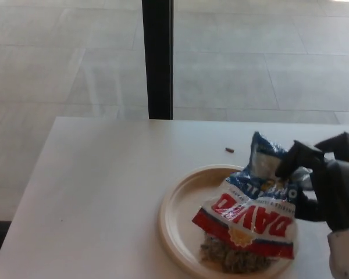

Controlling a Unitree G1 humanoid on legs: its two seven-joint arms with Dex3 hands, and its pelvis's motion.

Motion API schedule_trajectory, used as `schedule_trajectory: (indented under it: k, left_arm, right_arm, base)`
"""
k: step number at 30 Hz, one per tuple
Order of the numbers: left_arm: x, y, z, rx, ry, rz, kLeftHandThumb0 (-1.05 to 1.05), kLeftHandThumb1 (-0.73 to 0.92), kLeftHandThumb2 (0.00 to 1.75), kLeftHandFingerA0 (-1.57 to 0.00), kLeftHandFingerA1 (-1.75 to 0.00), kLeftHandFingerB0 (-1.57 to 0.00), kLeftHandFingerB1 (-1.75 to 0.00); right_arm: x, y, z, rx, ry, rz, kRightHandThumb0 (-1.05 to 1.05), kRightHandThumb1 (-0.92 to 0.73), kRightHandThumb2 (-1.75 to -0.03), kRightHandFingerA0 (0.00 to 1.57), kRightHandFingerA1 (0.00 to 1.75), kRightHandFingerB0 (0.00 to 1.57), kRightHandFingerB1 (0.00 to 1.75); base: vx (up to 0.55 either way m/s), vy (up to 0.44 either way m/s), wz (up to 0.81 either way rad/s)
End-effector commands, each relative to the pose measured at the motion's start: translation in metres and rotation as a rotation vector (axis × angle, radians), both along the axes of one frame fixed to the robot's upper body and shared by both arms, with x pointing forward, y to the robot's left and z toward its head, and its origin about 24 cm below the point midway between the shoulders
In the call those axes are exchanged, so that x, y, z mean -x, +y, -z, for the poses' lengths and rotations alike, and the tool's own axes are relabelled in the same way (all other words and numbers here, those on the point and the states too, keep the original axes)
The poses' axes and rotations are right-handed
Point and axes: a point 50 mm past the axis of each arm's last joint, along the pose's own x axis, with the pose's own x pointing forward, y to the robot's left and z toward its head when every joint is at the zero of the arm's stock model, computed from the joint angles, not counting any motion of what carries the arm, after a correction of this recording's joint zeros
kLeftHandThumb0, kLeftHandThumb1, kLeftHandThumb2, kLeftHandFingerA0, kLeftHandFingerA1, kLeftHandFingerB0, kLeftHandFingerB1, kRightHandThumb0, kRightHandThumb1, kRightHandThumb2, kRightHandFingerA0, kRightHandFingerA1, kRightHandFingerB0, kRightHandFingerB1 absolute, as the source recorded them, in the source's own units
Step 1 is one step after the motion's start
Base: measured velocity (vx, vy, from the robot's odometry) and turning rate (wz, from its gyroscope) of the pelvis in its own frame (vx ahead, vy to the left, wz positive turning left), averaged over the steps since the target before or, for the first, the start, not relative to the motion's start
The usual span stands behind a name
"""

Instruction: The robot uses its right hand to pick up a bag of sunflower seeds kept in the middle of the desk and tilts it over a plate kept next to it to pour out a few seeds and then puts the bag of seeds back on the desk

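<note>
One black robot hand (331, 186) is seen at the right edge of the white desk (99, 197). It is the right hand, and its fingers (296, 158) are closed on the top of the bag of sunflower seeds (250, 206). The bag is blue, white and red, and it is held upside down, low over the round plate (171, 218). The plate is set near the front right corner of the desk. A pile of seeds (232, 258) is seen on the plate, partly hidden under the bag. One loose seed (229, 150) is seen on the desk behind the plate, near the back edge. A dark post (157, 58) is seen past the desk's back edge.
</note>
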Motion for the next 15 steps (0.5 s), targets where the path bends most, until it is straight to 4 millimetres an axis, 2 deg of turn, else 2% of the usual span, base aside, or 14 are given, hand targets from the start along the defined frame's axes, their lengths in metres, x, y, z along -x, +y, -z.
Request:
schedule_trajectory:
  k: [1,2,4,5,6,7,8,9,10,12,14,15]
  left_arm:
    - [0.009,0.0,-0.001,-0.024,0.01,0.01,-0.7,0.72,0.62,-0.54,-0.51,-0.49,-0.37]
    - [0.009,-0.001,0.0,-0.02,0.004,0.009,-0.7,0.72,0.62,-0.54,-0.5,-0.48,-0.36]
    - [0.01,-0.001,0.0,-0.019,0.002,0.008,-0.7,0.72,0.62,-0.54,-0.5,-0.48,-0.36]
    - [0.01,-0.002,0.0,-0.019,0.004,0.007,-0.69,0.73,0.62,-0.54,-0.49,-0.48,-0.37]
    - [0.01,-0.002,0.0,-0.019,0.005,0.008,-0.69,0.73,0.62,-0.54,-0.49,-0.48,-0.37]
    - [0.01,-0.002,0.001,-0.02,0.01,0.015,-0.69,0.73,0.62,-0.53,-0.48,-0.47,-0.37]
    - [0.011,-0.002,0.001,-0.018,0.011,0.013,-0.7,0.73,0.62,-0.53,-0.48,-0.47,-0.36]
    - [0.012,-0.003,0.001,-0.015,0.009,0.016,-0.69,0.73,0.62,-0.53,-0.48,-0.47,-0.36]
    - [0.012,-0.003,0.001,-0.011,0.009,0.017,-0.7,0.73,0.63,-0.51,-0.47,-0.45,-0.36]
    - [0.015,-0.004,0.003,-0.004,0.017,0.008,-0.69,0.72,0.63,-0.51,-0.46,-0.43,-0.36]
    - [0.016,-0.004,0.003,-0.002,0.019,0.005,-0.7,0.72,0.63,-0.51,-0.46,-0.44,-0.36]
    - [0.017,-0.004,0.003,-0.001,0.014,0.003,-0.69,0.72,0.63,-0.5,-0.47,-0.44,-0.36]
  right_arm:
    - [0.022,-0.026,0.049,-0.13,0.229,0.255,-0.18,-0.47,-1.07,1.18,1.38,1.0,1.27]
    - [0.027,-0.031,0.056,-0.161,0.271,0.289,-0.13,-0.54,-1.0,0.89,1.75,0.73,1.6]
    - [0.028,-0.032,0.058,-0.176,0.283,0.3,-0.13,-0.54,-1.0,0.89,1.75,0.73,1.6]
    - [0.03,-0.035,0.061,-0.164,0.303,0.315,-0.2,-0.62,-0.81,0.91,1.75,0.79,1.3]
    - [0.031,-0.037,0.062,-0.142,0.308,0.328,-0.2,-0.62,-0.81,0.91,1.75,0.79,1.3]
    - [0.032,-0.039,0.063,-0.139,0.305,0.327,-0.19,-0.58,-0.89,0.9,1.75,0.72,1.49]
    - [0.033,-0.039,0.063,-0.15,0.318,0.328,-0.24,-0.65,-0.8,0.9,1.75,0.72,1.47]
    - [0.034,-0.041,0.065,-0.162,0.338,0.335,-0.42,-0.56,-0.98,1.19,1.38,0.93,1.22]
    - [0.035,-0.042,0.065,-0.173,0.356,0.347,-0.28,-0.63,-0.83,0.9,1.75,0.67,1.62]
    - [0.037,-0.043,0.066,-0.19,0.368,0.355,-0.21,-0.51,-0.95,0.91,1.75,0.66,1.65]
    - [0.038,-0.043,0.065,-0.177,0.38,0.358,-0.2,-0.49,-0.92,0.9,1.75,0.7,1.6]
    - [0.038,-0.042,0.066,-0.198,0.378,0.354,-0.19,-0.49,-0.95,0.91,1.75,0.7,1.63]
  base:
    - [0.0,0.0,0.0]
    - [0.0,0.0,0.0]
    - [0.0,0.0,0.0]
    - [0.0,0.0,0.0]
    - [0.0,0.0,0.0]
    - [0.0,0.0,0.0]
    - [0.0,0.0,0.0]
    - [0.0,0.0,0.0]
    - [0.0,0.0,0.0]
    - [0.0,0.0,0.0]
    - [0.0,0.0,0.0]
    - [0.0,0.0,0.0]
